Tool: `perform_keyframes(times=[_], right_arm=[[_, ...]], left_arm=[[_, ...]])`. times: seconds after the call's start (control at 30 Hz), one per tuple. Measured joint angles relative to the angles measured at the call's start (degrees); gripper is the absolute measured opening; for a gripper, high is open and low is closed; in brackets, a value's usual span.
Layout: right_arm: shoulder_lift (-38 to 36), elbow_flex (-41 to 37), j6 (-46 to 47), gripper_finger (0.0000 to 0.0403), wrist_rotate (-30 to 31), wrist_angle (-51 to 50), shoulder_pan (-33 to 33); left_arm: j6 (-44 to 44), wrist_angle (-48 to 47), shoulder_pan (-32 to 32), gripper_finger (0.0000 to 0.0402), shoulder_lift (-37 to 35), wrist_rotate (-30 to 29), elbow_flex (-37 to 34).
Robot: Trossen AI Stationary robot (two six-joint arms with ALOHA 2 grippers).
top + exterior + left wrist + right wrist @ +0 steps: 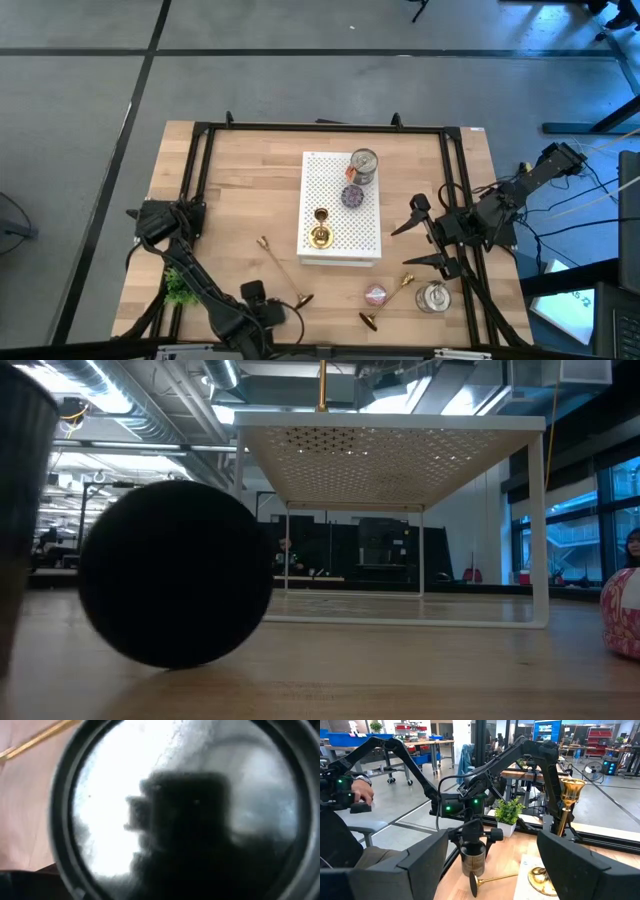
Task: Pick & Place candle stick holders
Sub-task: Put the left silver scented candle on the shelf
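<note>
One gold candle stick holder (321, 232) (565, 820) stands upright on its round base on the white perforated stand (340, 245). Two more lie on their sides on the wood: one (283, 270) (492, 879) near the front left, one (388, 300) near the front right. My left gripper (258, 308) (472, 836) hangs at the table's near edge, pointing steeply down, over a silver tin (473, 861), whose shiny round face (190, 810) fills the left wrist view. My right gripper (405, 247) is held level at the right, open and empty. My left gripper comes at the silver tin from above, and the tin's upper part (472, 849) sits between its jaws. The gripper's own body hides where the fingers meet it. The tin stands upright below the gripper; I cannot tell whether its bottom rests on the table.
On the stand are another silver tin (363, 165) and a purple disc (352, 195). A pink disc (375, 294) and a third tin (433, 296) lie front right. A small green plant (178, 285) sits front left. Black frame rails (320, 128) border the table. A seated person (340, 820) is beyond the table.
</note>
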Motion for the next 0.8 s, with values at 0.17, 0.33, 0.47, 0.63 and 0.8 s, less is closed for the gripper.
perform_keyframes(times=[0.17, 0.33, 0.47, 0.63, 0.8], right_arm=[[0.0, 0.0, 5.0, 0.0309, 0.3, -1.9, 0.0], [4.5, -0.1, 11.9, 0.0309, 4.2, -9.1, 0.0], [13.0, -0.1, 7.6, 0.0309, 7.2, -4.8, 0.0], [24.3, -0.1, 3.0, 0.0309, 7.6, 5.4, 0.0], [32.8, 0.0, 10.3, 0.0309, 8.2, 15.1, 0.0]], left_arm=[[0.1, 1.3, -0.6, 0.0352, 0.0, -3.1, 0.0], [0.4, 1.5, -0.9, 0.0352, 0.0, -6.7, 0.0], [1.1, 2.6, -0.9, 0.0352, 0.0, -9.2, 0.1], [1.1, 2.6, -1.3, 0.0352, -0.1, -12.2, 0.1], [1.0, 2.7, -2.1, 0.0352, -0.1, -15.2, 0.1]])
